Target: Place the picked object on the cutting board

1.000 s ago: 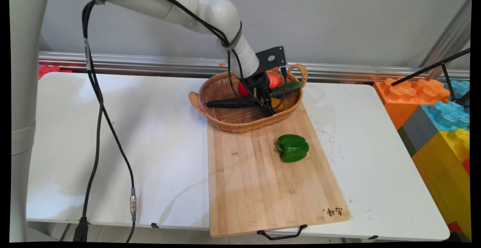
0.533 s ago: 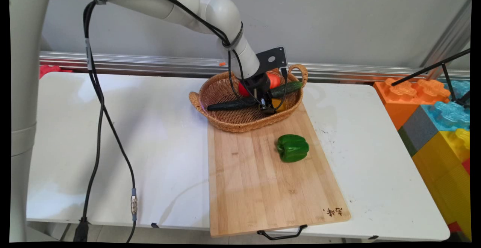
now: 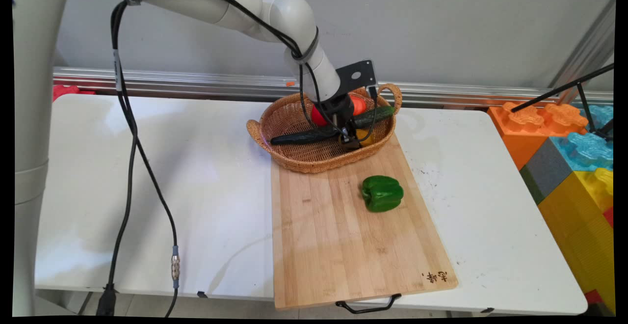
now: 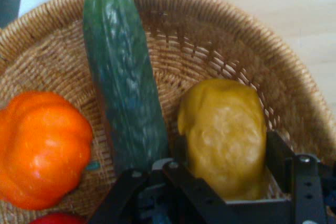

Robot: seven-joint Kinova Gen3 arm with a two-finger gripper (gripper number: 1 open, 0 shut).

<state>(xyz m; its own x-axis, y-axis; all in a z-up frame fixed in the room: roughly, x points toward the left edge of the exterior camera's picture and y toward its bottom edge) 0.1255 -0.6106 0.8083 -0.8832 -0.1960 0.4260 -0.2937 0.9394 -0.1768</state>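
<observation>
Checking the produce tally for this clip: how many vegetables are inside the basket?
4 visible: a cucumber across the basket, an orange pepper, a yellow vegetable between the gripper fingers, and a red one barely showing. More may be hidden.

Bright even indoor light, soft glare on the table point(image 3: 162, 176), faint shadows, hand view slightly soft

The basket point(image 3: 314, 159) sits on the board's point(image 3: 343, 245) far end; a pepper point(image 3: 382, 193) lies on the board nearer us
</observation>
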